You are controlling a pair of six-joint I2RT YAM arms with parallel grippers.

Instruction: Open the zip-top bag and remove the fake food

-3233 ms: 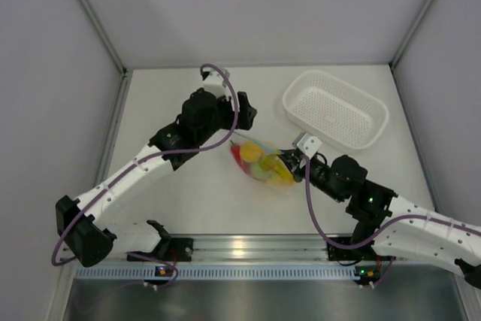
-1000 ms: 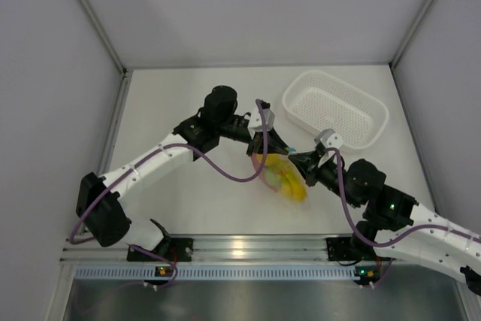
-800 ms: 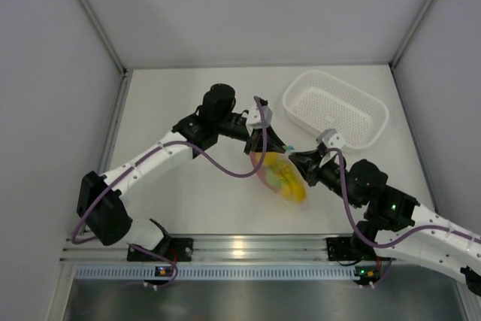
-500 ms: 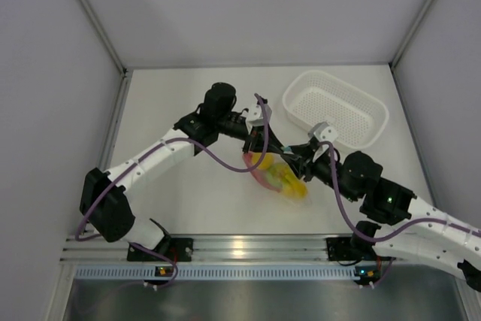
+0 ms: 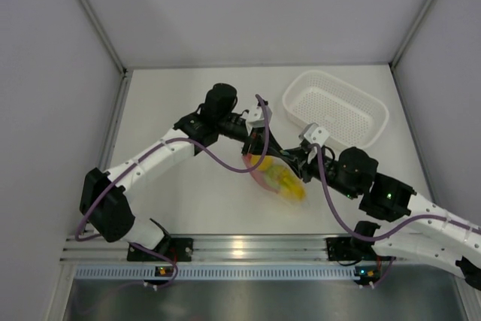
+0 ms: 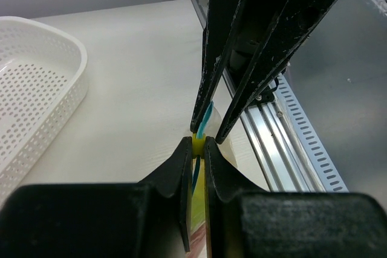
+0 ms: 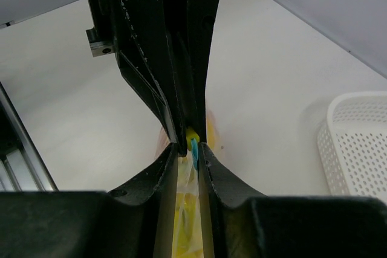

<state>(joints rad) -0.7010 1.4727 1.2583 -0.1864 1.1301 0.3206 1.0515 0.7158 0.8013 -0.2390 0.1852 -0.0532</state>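
The zip-top bag (image 5: 279,180) hangs between the two arms just above the table, with yellow and pink fake food (image 5: 288,184) showing through it. My left gripper (image 6: 199,143) is shut on a yellow tab (image 7: 192,133) at the bag's top edge, where the blue zip strip (image 6: 207,116) starts. My right gripper (image 7: 188,148) meets it tip to tip from the other side. Its jaws stand narrowly apart around the blue strip (image 7: 194,147), which lies against one finger with a gap on the other side. The bag's clear plastic and yellow food (image 7: 184,222) hang below between the right fingers.
A white perforated basket (image 5: 291,100) sits at the back right of the table, close behind the right wrist; it also shows in the wrist views as the basket (image 6: 36,89) and the basket (image 7: 357,137). The aluminium rail (image 6: 284,131) runs along the near table edge.
The left gripper moved up against the right gripper's tips and closed, and the right gripper opened slightly around the blue strip. The bag shifted slightly left.
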